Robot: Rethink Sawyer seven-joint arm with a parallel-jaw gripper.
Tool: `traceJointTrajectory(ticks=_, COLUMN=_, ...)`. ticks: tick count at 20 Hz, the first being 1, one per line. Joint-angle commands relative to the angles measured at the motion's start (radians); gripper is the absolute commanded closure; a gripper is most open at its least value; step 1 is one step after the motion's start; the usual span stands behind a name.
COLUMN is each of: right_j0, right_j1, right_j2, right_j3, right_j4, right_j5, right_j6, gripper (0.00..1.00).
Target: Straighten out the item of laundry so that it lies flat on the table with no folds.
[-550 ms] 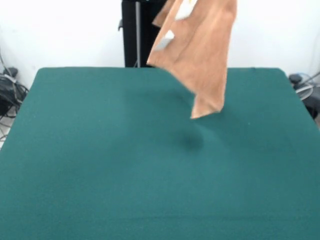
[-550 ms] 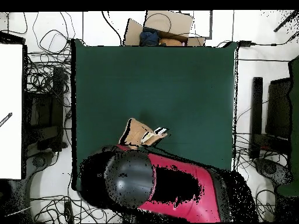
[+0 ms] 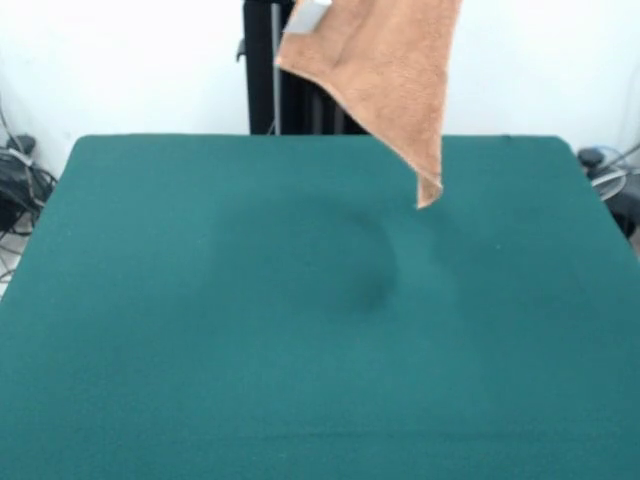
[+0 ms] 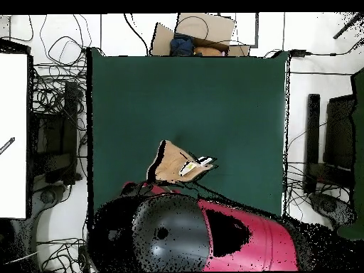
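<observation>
The orange-tan towel [image 3: 385,70] hangs in the air above the far part of the green table [image 3: 200,330]. Its upper part runs out of the top edge of the front view and its lowest corner [image 3: 428,195] dangles clear of the table. A white tag [image 3: 310,14] shows at its upper left edge. In the overhead view the towel [image 4: 169,165] appears bunched, with white tags [image 4: 195,168], just beyond the red and black arm [image 4: 234,238]. The gripper itself is hidden in both views.
The black pedestal [image 3: 265,70] stands behind the table's far edge. Cables and boxes [image 4: 53,114] lie on the floor around the table. A cardboard box [image 4: 199,32] sits past the table's far end in the overhead view.
</observation>
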Motion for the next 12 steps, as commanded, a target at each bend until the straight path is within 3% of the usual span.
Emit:
traceJointTrajectory(ticks=1, right_j0=-0.011, right_j1=0.008, right_j2=0.050, right_j3=0.030, right_j4=-0.018, right_j5=0.013, right_j6=0.010, gripper=1.00)
traceJointTrajectory(ticks=12, right_j0=-0.004, right_j1=0.021, right_j2=0.056, right_j3=0.088, right_j4=-0.013, right_j5=-0.071, right_j6=-0.014, gripper=1.00)
